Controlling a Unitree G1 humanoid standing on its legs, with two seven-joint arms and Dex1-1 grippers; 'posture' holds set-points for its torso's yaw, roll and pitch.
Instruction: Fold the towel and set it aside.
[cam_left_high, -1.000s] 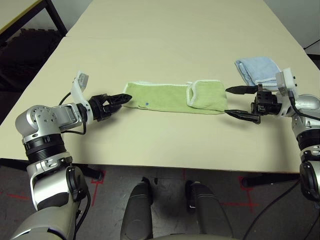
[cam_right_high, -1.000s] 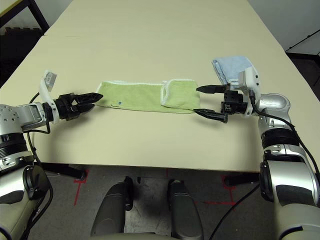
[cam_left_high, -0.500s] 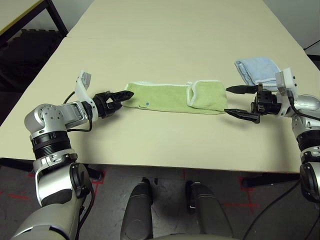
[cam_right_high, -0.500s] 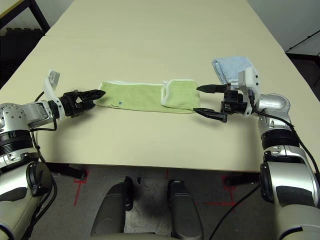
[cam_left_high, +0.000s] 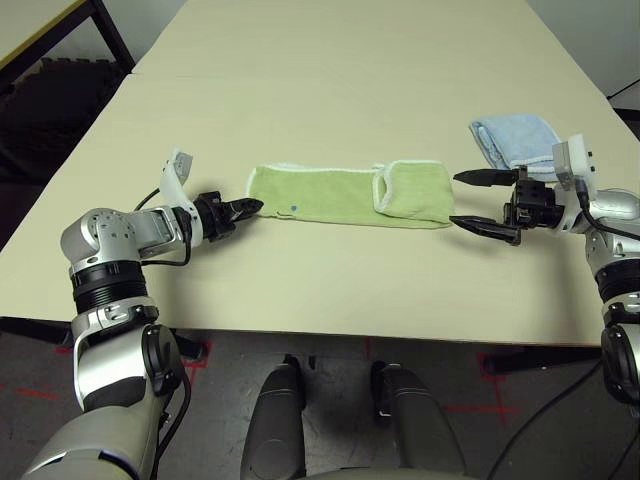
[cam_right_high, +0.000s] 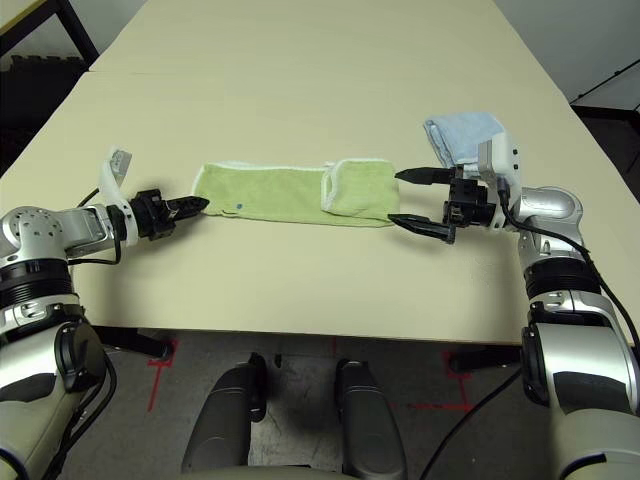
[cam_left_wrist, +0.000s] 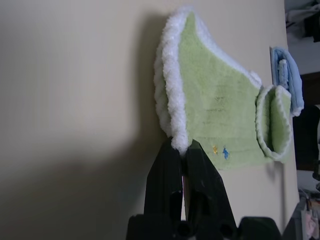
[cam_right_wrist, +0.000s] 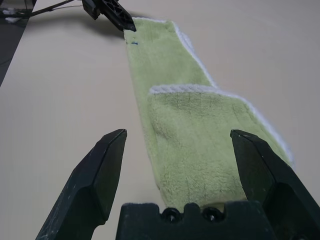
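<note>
The towel (cam_left_high: 330, 194) lies as a long light green strip with white trim across the table, its right end folded back over itself. My left gripper (cam_left_high: 252, 207) is shut on the white-trimmed corner at the strip's left end; the left wrist view has the trim pinched between the fingertips (cam_left_wrist: 172, 150). At the right end my right gripper (cam_left_high: 457, 199) stands open, one finger on each side of the folded end (cam_right_wrist: 200, 130), with no contact that I can make out.
A folded light blue towel (cam_left_high: 515, 141) lies just behind the right gripper. The beige table (cam_left_high: 330, 90) stretches far back; its near edge runs just in front of both arms. A dark table frame (cam_left_high: 60, 60) stands off to the left.
The left gripper has closed from open onto the towel's left corner, and its arm has slid a little toward the towel. The right gripper and the towel have stayed put.
</note>
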